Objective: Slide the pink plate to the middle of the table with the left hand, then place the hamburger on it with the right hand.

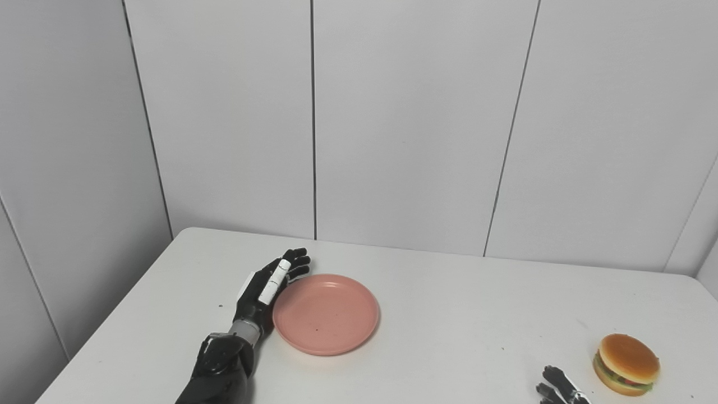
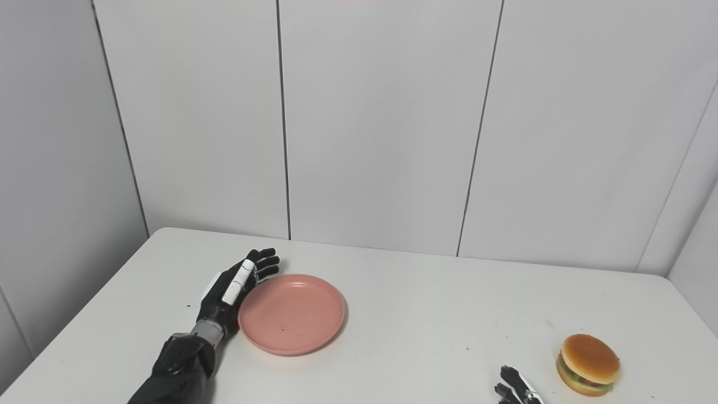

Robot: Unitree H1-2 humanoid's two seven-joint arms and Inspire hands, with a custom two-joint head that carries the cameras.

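Note:
The pink plate (image 1: 331,314) lies flat on the white table (image 1: 460,314), left of the middle. My left hand (image 1: 268,289) rests on its edge against the plate's left rim, fingers stretched out and apart, holding nothing. A toy hamburger (image 1: 627,363) with a tan bun sits near the table's front right corner. Only the black fingertips of my right hand (image 1: 558,387) show at the bottom edge, a little left of the hamburger and apart from it; the rest of that hand is out of frame.
White wall panels (image 1: 415,123) stand right behind the table's far edge. The table's left edge runs diagonally close to my left forearm (image 1: 221,367). Bare tabletop stretches between plate and hamburger.

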